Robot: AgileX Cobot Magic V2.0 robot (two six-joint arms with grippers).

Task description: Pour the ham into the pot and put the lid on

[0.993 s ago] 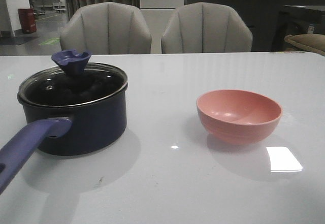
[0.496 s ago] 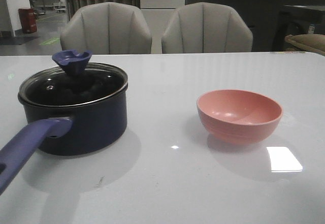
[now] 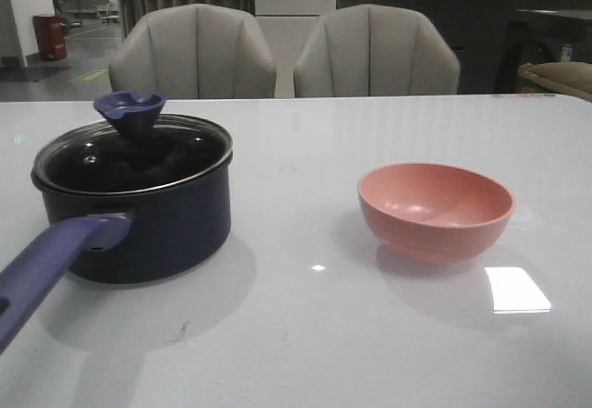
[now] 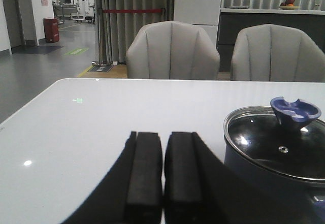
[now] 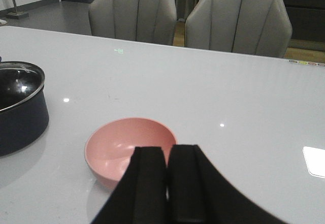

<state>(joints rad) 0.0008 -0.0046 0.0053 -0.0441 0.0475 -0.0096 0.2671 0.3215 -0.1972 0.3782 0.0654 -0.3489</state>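
Ham is not showing in any view: the pink bowl [image 3: 436, 209] is sitting empty on the worktop [image 3: 305, 334], and the dark contents under the lid [image 3: 132, 154] cannot be made out through the glass. The pot [image 3: 139, 218] is standing on the robot's left side of the worktop, its long handle [image 3: 51, 265] pointing toward the robot. The lid is resting squarely on the pot rim, knob [image 3: 129, 112] up; the left wrist view is showing the same seating [image 4: 277, 142].

Task status, as a judgement: with the bowl empty and the lid in place, both steps appear to be complete, although the presence of ham inside the pot cannot be confirmed. No further handling appears to be required.

The left tool [image 4: 153, 176] is hovering near the pot without touching it, its pads pressed together and gripping nothing. The right tool [image 5: 165, 183] is hanging just in front of the pink bowl [image 5: 131, 150], its pads likewise pressed together and empty. Neither tool is appearing in the front view.
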